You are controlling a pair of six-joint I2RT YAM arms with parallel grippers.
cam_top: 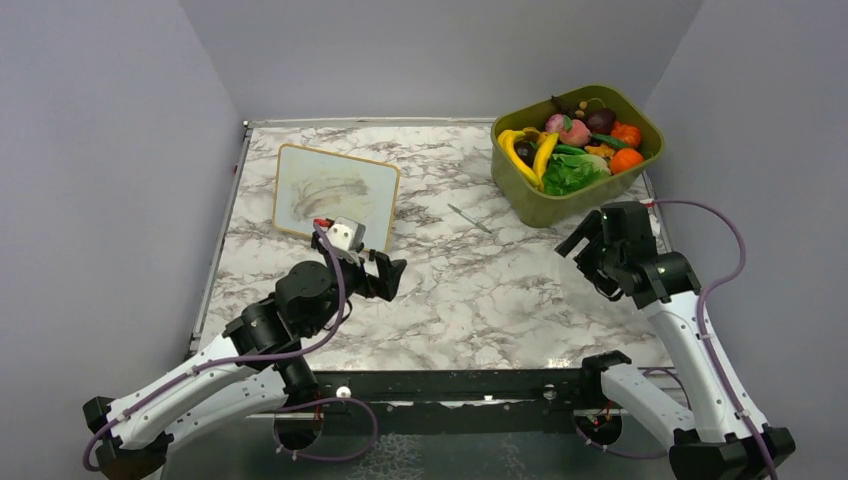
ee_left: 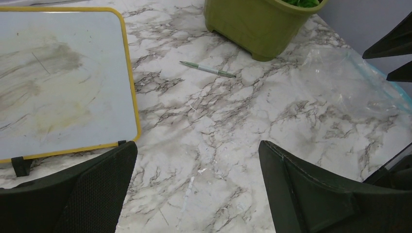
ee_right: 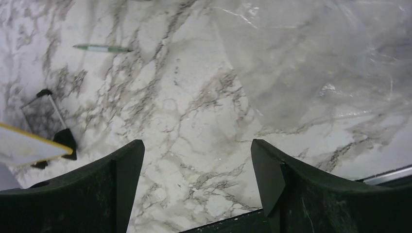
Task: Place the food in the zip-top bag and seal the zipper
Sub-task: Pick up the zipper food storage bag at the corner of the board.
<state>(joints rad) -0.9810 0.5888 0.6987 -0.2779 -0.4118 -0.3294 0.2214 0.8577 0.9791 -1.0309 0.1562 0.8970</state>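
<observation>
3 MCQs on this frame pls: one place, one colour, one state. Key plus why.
1. The pen lies:
A. on an arm's base
B. on the table between the whiteboard and the tub
C. under the whiteboard

2. The zipper of the zip-top bag is:
A. red
B. black
C. teal-blue

3. The bag is:
A. flat on the table, no food in it
B. stuffed full
C. lifted off the table

Key:
1 B, the top view shows it on bare marble between them.
2 C, the left wrist view shows the strip's colour.
3 A, marble shows through it and the food sits in the tub.
</observation>
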